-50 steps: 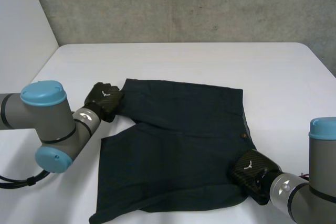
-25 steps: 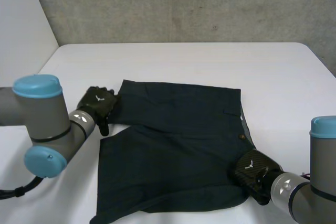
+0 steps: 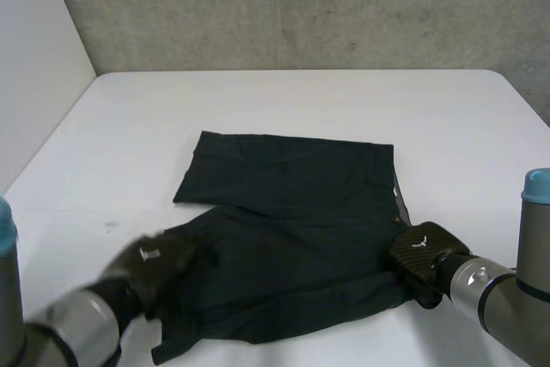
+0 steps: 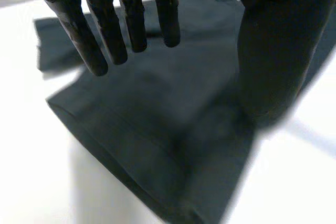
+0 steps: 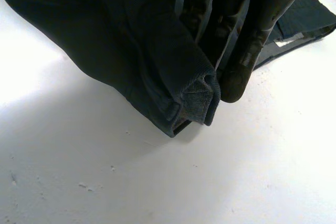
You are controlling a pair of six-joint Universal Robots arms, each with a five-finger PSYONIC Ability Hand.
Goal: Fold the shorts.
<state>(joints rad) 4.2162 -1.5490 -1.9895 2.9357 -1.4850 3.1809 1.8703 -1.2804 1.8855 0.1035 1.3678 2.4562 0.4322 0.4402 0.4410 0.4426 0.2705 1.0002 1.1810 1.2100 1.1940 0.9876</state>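
Lying across the middle of the head view, the dark shorts (image 3: 292,204) are spread on the white table (image 3: 301,96), 1 leg reaching toward the centre left of the frame and the other toward the lower left. The left hand (image 3: 155,262) sits at the lower left of the frame, over the hem end of the nearer leg. The right hand (image 3: 419,253) is at the lower right, touching the shorts at the near corner of their right edge. A grey concrete wall (image 3: 301,6) fills the upper part of the frame.

In the left wrist view, the left hand (image 4: 105,30) has its fingers straight and slightly spread, the thumb standing well apart from them. It holds nothing. The shorts (image 4: 157,124) lie under the palm and fingertips.

In the right wrist view, the right hand (image 5: 247,19) has its fingers close together, pinching a folded corner of the shorts (image 5: 131,40). That corner is raised a little off the table (image 5: 105,171), and its thick stitched edge shows just beside the fingertips.
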